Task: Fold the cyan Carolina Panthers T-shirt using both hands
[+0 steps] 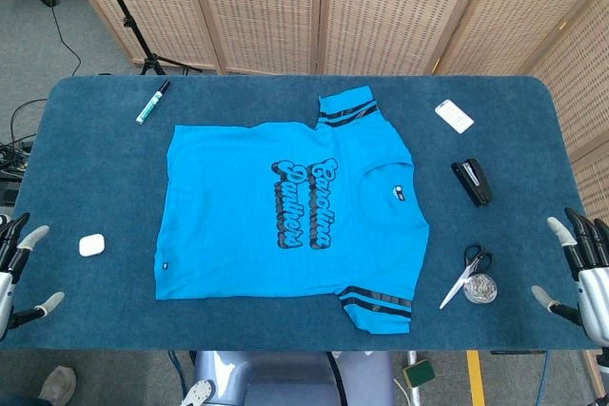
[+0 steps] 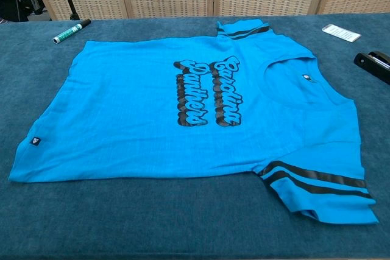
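- I am getting bright, even light in both views, seemingly coming from overhead, with nothing falling into darkness.
- Shadows are staying soft and short: only a thin dark edge is showing under the T-shirt [image 1: 285,211] hem and the near sleeve in the chest view.
- No glare is washing out the counter [image 1: 86,149]; its blue nap is soaking up the light, though the scissors [image 1: 464,274] blades are glinting slightly.
- The head view is staying sharp across the middle, with the counter's edges bowing a little towards the corners.
- The chest view is stretching the near cloth wide, and the far screen is looking slightly soft.
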